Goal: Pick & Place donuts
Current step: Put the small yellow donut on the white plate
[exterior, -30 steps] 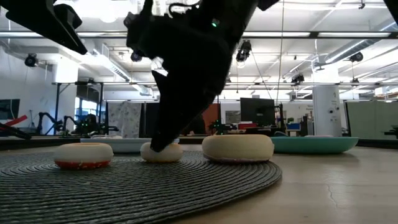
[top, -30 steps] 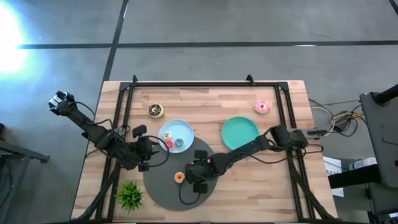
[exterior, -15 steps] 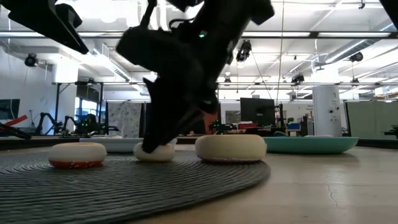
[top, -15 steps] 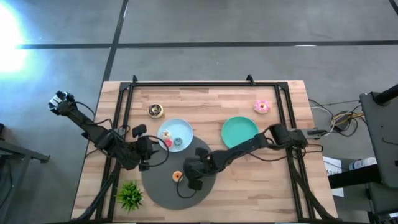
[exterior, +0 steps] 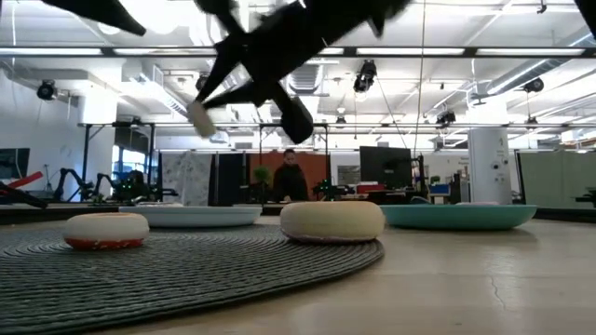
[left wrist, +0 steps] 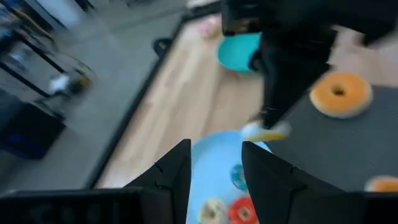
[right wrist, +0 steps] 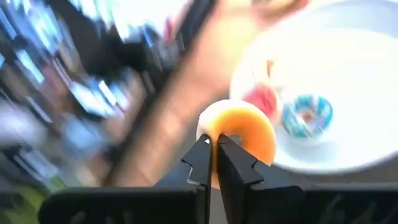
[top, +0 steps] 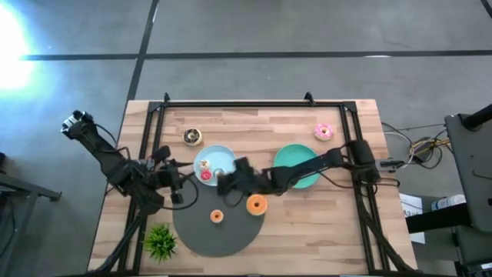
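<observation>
1. The right claw (right wrist: 214, 163) grips a small orange donut (right wrist: 239, 134), lifted beside the light blue plate (top: 228, 159).
2. Next, probably: bring it to the left claw, then hand it over.
3. The left claw (left wrist: 214, 171) waits nearby, fingers parted.

The right gripper (top: 224, 181) sits just left of frame centre in the high view, raised, its fingers (right wrist: 205, 163) pinched nearly together. The left gripper (top: 178, 186) waits at centre-left, fingers (left wrist: 171, 174) parted.
</observation>
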`<state>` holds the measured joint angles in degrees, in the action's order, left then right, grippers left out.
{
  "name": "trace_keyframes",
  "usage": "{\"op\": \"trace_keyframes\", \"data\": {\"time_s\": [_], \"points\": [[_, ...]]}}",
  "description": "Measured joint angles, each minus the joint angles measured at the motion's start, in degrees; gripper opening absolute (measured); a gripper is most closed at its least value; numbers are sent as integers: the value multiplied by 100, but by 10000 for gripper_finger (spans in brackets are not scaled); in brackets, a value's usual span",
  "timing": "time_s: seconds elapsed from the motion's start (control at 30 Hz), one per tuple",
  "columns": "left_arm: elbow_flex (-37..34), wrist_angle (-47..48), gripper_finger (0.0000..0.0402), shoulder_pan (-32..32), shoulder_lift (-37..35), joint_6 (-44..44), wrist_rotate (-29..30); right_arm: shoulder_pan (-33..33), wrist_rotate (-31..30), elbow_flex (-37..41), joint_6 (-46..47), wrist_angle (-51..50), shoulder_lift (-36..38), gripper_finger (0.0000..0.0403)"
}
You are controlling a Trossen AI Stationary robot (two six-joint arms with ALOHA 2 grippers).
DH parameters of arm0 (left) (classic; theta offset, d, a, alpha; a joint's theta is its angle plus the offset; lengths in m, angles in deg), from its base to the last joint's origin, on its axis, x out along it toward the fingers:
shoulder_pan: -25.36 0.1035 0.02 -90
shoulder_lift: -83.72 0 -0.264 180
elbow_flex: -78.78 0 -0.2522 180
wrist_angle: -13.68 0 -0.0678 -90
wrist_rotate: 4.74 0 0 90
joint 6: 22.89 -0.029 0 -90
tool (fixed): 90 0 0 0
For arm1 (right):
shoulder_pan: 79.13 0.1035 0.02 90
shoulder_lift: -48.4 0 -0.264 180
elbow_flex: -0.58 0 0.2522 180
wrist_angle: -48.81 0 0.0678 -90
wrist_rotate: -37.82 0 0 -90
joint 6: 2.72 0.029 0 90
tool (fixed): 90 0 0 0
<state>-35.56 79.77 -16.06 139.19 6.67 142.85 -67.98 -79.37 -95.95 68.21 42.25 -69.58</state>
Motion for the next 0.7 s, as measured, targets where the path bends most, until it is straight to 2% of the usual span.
{"op": "trace_keyframes", "data": {"time_s": [0.13, 0.23, 0.33, 0.47, 0.57, 0.7], "points": [[-173, -415, 117, -108, 57, 1, 296, -129, -710, 1033, 1244, 2792, 158, 11], [-419, -1277, 117, -112, 173, -303, 327, -168, -1110, 1430, 1914, 4070, 62, 11], [-695, -2420, 117, -103, 354, -876, 646, -181, -1230, 1485, 2198, 4482, -38, 11], [-1017, -3680, 119, 9, 619, -1457, 669, -188, -1336, 1303, 2105, 4534, -28, 12], [-1121, -3973, 125, 110, 792, -1440, 770, -193, -1331, 1125, 2023, 4513, -27, 13], [-1123, -4059, 139, 354, 977, -1390, 1362, -192, -1336, 922, 1966, 4220, -26, 13]]}}
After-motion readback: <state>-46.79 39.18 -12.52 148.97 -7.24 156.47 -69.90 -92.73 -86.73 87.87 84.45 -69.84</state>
